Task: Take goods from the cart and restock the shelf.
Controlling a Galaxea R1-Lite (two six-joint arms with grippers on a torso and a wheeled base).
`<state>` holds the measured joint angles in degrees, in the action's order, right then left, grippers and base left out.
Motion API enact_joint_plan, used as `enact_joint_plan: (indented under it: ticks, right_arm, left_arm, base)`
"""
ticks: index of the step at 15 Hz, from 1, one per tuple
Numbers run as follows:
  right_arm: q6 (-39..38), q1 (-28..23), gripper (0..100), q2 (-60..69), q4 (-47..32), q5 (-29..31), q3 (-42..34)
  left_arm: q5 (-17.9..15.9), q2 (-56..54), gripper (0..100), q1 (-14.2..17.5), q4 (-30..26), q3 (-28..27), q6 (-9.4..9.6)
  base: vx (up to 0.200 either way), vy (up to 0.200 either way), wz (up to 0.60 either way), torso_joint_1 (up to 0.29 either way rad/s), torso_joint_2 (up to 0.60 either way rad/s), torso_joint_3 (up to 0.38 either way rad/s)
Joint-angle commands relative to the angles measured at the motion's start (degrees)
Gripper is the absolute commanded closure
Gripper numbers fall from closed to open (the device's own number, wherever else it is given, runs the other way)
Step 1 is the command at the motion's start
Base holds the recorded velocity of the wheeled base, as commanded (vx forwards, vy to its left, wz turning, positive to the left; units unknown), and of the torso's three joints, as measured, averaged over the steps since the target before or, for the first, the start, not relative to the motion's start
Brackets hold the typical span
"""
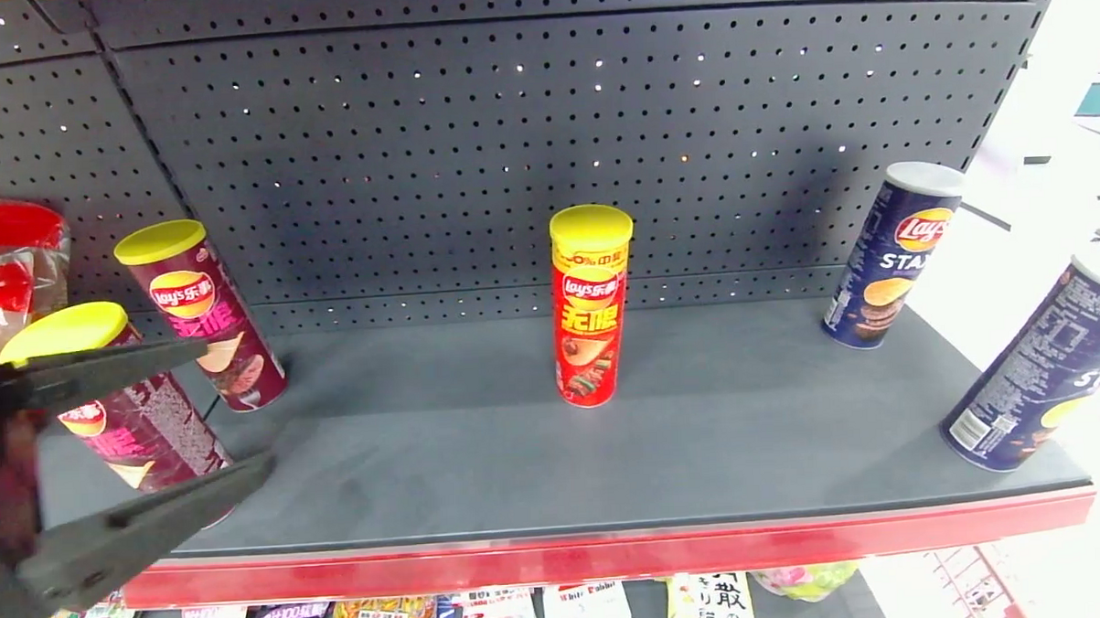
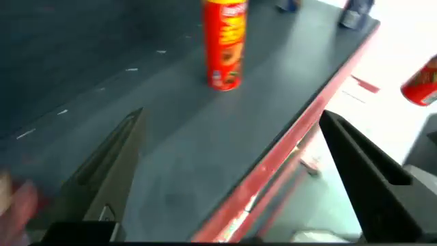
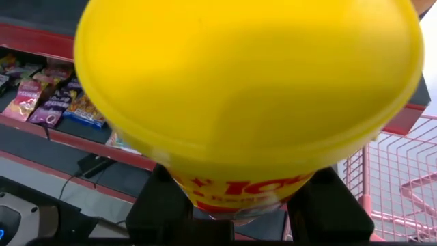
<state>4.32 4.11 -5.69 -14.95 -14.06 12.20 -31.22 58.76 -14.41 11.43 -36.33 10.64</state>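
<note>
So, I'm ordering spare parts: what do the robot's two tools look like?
The left tool has two long, flat, matte black fingers tapering to narrow tips. The right tool has broad, blocky fingers, also plain black.

Grey shelf (image 1: 519, 475), red front lip, five cans upright on it.
Left: a maroon can (image 1: 204, 316) at the back, a second maroon can (image 1: 147, 419) near the lip. Middle: a red can (image 1: 591, 308). Right: a blue can (image 1: 887, 256) at the back, a second blue can (image 1: 1037, 374) by the front corner.
</note>
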Motion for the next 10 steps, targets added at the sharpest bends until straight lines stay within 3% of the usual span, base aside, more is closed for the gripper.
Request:
enact_joint_plan:
  ticks: [1, 5, 10]
  right_arm:
    - [0.0, 0.0, 100, 0.2, 0.0, 0.1, -0.2]
    - [0.0, 0.0, 100, 0.2, 0.0, 0.6, -0.2]
    - [0.0, -0.1, 100, 0.2, -0.1, 1.2, -0.2]
  left_arm:
    - [-2.4, 24.6, 0, -7.5, 8.8, -8.4, 1.57]
    - [-3.8, 35.7, 0, -10.1, 19.9, -11.1, 1.49]
    - [-4.3, 44.5, 0, -11.2, 22.8, -20.0, 0.34]
  base:
    - [0.000, 0.000, 0.00, 0.000, 0.00, 0.000]
    - [0.000, 0.000, 0.00, 0.000, 0.00, 0.000]
    - [0.000, 0.000, 0.00, 0.000, 0.00, 0.000]
